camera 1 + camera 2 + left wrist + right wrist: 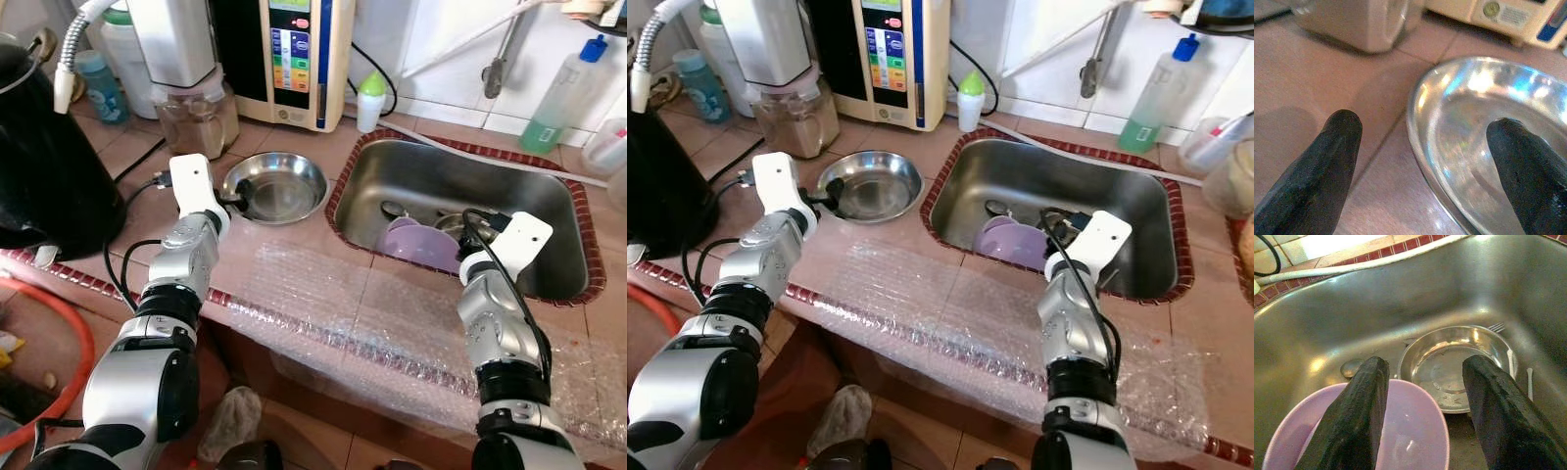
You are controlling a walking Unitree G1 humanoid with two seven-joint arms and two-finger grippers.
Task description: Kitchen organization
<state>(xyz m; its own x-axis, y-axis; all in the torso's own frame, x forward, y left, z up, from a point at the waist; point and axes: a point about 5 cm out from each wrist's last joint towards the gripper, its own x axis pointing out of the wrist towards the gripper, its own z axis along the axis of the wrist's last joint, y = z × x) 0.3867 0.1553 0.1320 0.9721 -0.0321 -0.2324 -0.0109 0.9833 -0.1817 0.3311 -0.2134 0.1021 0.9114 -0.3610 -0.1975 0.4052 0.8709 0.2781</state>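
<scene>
In the left eye view, the left gripper (238,196) reaches the rim of a steel bowl (279,186) at centre frame on the tiled counter (118,157), with a black kettle (44,166) at far left and a jug (201,117) and a panelled appliance (299,59), its writing unreadable, behind. The left wrist view shows its fingers (1317,176) spread wide astride the bowl's rim, gripping nothing. In the right wrist view, the right gripper (1422,406) hangs open and empty in the sink (1327,313), over a lilac bowl (1410,435) beside a steel dish (1449,364).

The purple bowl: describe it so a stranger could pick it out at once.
Find the steel sink set into the tiled counter. The purple bowl lies in its near left part, beside a steel dish, under the right gripper. It is the only coloured plastic piece among bare metal.
</scene>
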